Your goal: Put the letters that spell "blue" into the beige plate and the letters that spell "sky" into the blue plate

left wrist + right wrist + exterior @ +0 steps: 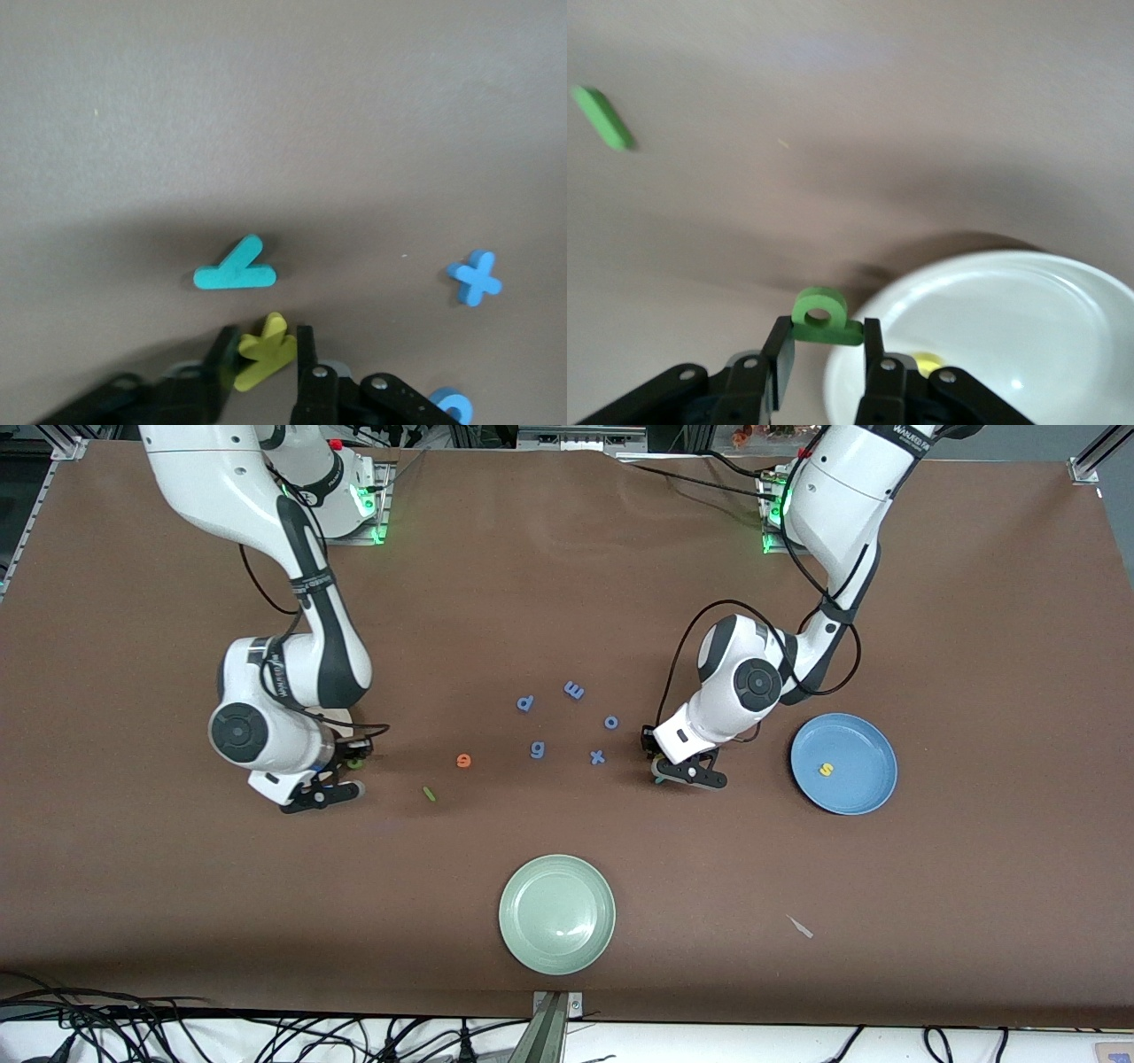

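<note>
Left gripper (264,354) is closing around yellow k (266,351) — seemingly.

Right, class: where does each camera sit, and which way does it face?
Front: high across the table, looking down at the left arm and right arm.
Left wrist: on that arm, looking down past the left hand at yellow k, teal y, blue x.
Right wrist: on that arm, looking past the right hand holding green b, at beige plate.
Shared: front and left wrist both show the blue x.
</note>
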Robot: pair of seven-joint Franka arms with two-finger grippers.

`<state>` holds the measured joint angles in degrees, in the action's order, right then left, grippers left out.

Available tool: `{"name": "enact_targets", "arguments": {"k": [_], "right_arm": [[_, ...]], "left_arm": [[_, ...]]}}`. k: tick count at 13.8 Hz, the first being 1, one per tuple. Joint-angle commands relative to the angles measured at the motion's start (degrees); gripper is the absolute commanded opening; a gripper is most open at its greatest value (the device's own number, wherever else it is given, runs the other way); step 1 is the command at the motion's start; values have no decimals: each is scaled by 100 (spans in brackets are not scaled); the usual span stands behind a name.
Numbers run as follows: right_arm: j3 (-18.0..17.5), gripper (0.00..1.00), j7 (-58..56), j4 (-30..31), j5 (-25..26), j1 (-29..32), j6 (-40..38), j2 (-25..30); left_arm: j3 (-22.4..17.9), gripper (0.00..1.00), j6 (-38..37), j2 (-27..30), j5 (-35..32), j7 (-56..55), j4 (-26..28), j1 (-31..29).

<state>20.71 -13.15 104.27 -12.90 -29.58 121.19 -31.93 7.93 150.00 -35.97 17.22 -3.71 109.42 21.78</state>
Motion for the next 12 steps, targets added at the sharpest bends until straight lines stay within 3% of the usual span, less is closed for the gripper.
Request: {"name": "enact_targets", "arguments": {"k": [1,3,4,5,8,9,11,12], "right_arm": [[257,24,-696,567,-98,-31,1,398],[381,26,-812,682,-107,-13,44,355],[390,52,-786,674,-107,13,36,328],[390,100,-716,656,-107,13,10,319],[329,100,-698,481,-107,-30,-8,319],[302,100,-698,341,-107,-74,1,258],[5,100,-689,-72,-125,-101,1,21],[-154,100,-628,-204,-142,-92,1,-23]], "left_arm": [[-72,9,38,-121,79,168,-97,81],[-81,9,29,-86,79,168,-97,64],[-81,8,12,-16,71,160,-97,29],[-107,7,-23,107,10,177,-88,-50],[-116,6,-208,275,-88,265,-17,-182],[-116,13,-208,275,-88,256,-26,-191],[-107,51,-208,240,-35,195,-53,-182],[-107,53,-208,205,-17,160,-70,-148]]}}
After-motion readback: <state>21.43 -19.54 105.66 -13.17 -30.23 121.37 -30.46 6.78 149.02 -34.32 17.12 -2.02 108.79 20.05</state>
